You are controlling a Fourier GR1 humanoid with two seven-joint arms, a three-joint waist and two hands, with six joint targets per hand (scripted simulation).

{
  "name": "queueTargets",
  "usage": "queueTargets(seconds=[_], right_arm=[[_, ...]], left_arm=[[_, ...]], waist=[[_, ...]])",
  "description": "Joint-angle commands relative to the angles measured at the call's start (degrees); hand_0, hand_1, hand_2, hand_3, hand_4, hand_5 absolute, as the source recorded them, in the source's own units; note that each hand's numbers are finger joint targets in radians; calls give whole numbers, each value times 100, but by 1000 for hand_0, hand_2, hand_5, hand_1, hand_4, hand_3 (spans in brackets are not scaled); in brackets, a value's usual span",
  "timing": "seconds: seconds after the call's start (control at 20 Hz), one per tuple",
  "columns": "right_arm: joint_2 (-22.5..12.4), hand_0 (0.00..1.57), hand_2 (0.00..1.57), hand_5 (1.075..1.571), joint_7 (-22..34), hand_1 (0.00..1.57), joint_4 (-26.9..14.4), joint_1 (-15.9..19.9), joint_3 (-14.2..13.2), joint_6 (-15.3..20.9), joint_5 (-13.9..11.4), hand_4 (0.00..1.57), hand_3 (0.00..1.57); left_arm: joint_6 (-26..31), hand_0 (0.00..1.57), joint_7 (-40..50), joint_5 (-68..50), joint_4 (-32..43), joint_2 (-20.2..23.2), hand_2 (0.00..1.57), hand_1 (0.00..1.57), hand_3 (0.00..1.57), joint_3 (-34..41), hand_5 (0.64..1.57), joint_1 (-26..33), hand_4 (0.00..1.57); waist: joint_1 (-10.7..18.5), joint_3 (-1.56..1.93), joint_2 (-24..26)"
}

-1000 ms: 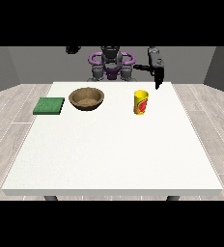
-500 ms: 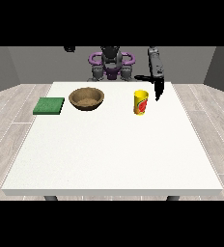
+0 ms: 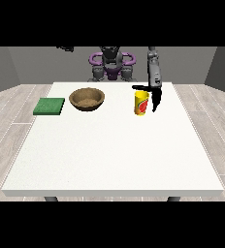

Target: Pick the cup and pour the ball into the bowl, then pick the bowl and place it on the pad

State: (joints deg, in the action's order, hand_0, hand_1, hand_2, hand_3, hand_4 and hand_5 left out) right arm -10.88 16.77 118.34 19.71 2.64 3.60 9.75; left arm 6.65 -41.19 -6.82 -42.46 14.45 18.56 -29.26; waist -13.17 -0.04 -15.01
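A yellow cup [image 3: 141, 102] with a red mark stands upright right of the table's middle, towards the far edge. The hand at the view's right [image 3: 155, 99] hangs just beside the cup's right side, fingers pointing down and straight, thumb stretched left above the cup's rim. No ball shows from this angle. A brown wooden bowl [image 3: 87, 99] sits left of the cup, and a green pad [image 3: 49, 106] lies flat further left. The hand at the view's left [image 3: 66, 48] is raised high near the picture's top, small and dark.
The white table [image 3: 114, 155] stretches broadly towards the camera in front of the objects. The robot's torso [image 3: 110, 65] stands behind the far edge. Wooden floor surrounds the table.
The hand at the view's right has come down and forward from above the table's far edge until it hangs right next to the cup. The cup, bowl and pad have stayed put.
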Motion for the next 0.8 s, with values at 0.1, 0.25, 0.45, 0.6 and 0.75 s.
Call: queueTargets(seconds=[0.1,0.25,0.45,0.6,0.75], right_arm=[[-149,0,0,1567,233,0,441,75,-361,-41,169,0,0],[-306,0,0,1567,465,0,1157,-110,-335,-237,408,0,0],[-393,0,0,1562,81,0,903,-288,-678,-528,694,0,0],[-590,0,0,1559,317,0,960,21,-1122,-523,1079,0,0],[-549,0,0,1561,402,0,845,-270,-1185,-498,1065,89,0]], left_arm=[[-17,0,-423,55,796,161,0,0,0,82,1430,-456,0],[-175,0,-950,-34,1144,298,0,0,0,380,1409,-384,0],[-1082,1320,-1506,541,948,410,1571,1320,1571,145,1530,-24,965],[-1327,1317,-1732,749,1158,414,1571,1317,1571,47,1487,-41,1039],[-1621,1322,-1602,938,1252,291,1571,1322,1571,-103,1484,-18,1075]], waist=[[-74,-2,-182],[-556,-6,-507],[-540,2,-537],[-482,-1,-595],[-326,2,-265]])
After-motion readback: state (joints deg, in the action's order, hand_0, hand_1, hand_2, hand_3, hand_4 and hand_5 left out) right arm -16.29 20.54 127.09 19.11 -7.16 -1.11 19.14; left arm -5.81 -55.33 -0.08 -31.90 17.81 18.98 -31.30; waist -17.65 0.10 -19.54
